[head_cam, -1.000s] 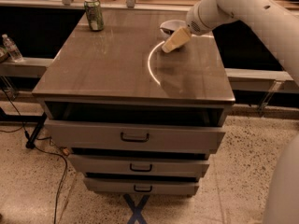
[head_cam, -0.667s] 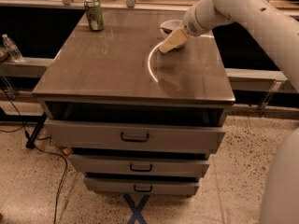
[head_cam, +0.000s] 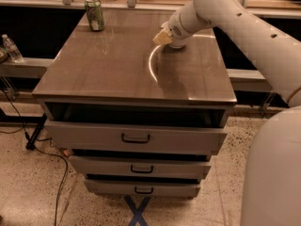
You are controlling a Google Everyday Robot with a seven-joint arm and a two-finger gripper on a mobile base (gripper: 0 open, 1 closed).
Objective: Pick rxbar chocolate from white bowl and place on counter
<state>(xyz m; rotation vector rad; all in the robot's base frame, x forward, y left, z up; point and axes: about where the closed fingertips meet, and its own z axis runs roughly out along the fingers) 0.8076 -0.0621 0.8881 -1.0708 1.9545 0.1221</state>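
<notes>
Now the claw (head_cam: 163, 37) hangs over the white bowl (head_cam: 176, 45), hiding its contents; claw state unclear.

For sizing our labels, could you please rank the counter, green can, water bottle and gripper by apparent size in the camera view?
1. the counter, by far.
2. the green can and the water bottle: look alike, left unranked.
3. the gripper, low over the counter's far side, smallest.

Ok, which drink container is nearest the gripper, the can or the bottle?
The green can, on the counter's far-left corner. The gripper is over the counter's far right; the clear bottle stands off the counter, farther left.
</notes>
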